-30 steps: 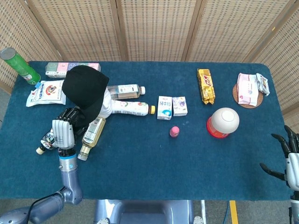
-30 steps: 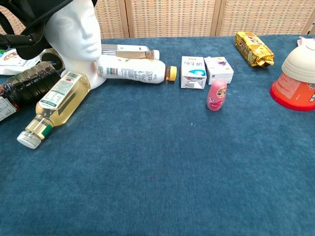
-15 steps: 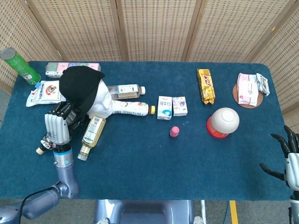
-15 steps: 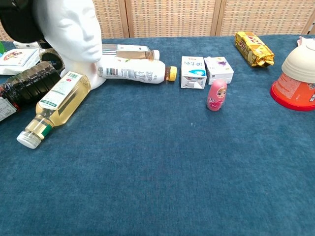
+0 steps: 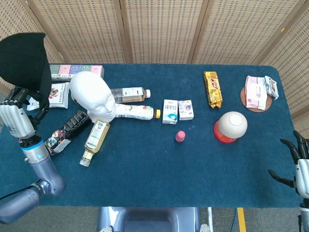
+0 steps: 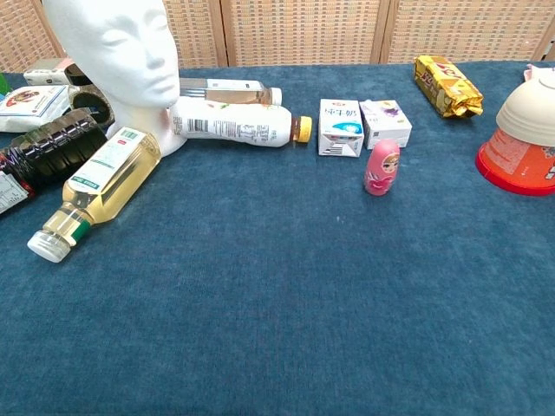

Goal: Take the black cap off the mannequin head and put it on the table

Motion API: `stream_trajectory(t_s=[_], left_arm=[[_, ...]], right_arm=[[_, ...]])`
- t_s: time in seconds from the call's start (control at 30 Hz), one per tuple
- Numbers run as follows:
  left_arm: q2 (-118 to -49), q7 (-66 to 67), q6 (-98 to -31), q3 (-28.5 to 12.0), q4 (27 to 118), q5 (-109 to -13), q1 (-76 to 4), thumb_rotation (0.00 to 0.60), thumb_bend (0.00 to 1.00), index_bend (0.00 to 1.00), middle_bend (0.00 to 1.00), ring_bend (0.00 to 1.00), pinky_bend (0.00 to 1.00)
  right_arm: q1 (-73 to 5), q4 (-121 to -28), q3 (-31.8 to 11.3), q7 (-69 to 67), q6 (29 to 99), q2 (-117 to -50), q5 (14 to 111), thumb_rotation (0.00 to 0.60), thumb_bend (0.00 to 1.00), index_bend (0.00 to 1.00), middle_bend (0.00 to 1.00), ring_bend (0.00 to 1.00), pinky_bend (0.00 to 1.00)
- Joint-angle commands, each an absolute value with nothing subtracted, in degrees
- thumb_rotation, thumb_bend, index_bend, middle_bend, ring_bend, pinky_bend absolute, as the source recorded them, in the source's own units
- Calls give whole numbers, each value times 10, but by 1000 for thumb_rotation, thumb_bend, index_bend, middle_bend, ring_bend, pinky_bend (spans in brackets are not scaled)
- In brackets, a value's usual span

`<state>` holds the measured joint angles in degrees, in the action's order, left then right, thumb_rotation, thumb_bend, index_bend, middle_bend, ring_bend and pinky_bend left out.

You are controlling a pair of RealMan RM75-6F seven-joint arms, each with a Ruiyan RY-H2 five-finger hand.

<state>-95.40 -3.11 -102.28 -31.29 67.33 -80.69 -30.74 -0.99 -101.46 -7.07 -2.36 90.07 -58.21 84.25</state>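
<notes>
The black cap (image 5: pixel 25 60) hangs in the air at the far left of the head view, off the white mannequin head (image 5: pixel 91 96), which stands bare on the blue table (image 5: pixel 145 159). My left hand (image 5: pixel 17 118) grips the cap's lower edge from below, raised well left of the mannequin head (image 6: pixel 117 52). My right hand (image 5: pixel 299 162) stays raised above the table's right front corner, fingers spread and holding nothing. The chest view shows neither hand nor the cap.
Around the mannequin lie a yellow-liquid bottle (image 5: pixel 94 142), a dark bottle (image 5: pixel 65 133), white bottles (image 5: pixel 137 112) and a snack bag (image 5: pixel 58 93). Two small cartons (image 5: pixel 177 111), a pink doll (image 5: pixel 180 136), a red-and-white bowl (image 5: pixel 231 126), a gold packet (image 5: pixel 212 88) sit further right.
My left hand has lifted the cap off the mannequin head and carried it up and to the left. The head is now bare. The right hand has not moved.
</notes>
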Motion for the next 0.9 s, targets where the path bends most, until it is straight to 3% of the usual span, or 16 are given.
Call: stream_trajectory(t_s=[0.03,0.47,0.63,0.9], left_arm=[[-932,-46,-1011,-324,683,-791,-299,600,460,711,694,518,678],[-871,-79,-1104,-295,757,-916,-290,600,457,711,694,518,678],[-815,-76,-1124,-239,729,-1057,-304,600,444,711,693,518,678],[-781,-5,-1124,-169,685,-1240,-345,600,446,722,696,518,678]], right_arm=[[-11,-1015,-70,-21,899,-583,843,600,0,192,1,0,0],[-9,-1017,-70,-21,902,-582,843,600,0,191,1,0,1],[-10,-1017,-69,-22,900,-582,844,600,0,192,1,0,0],[-9,-1019,-69,-21,903,-582,844,600,0,192,1,0,0]])
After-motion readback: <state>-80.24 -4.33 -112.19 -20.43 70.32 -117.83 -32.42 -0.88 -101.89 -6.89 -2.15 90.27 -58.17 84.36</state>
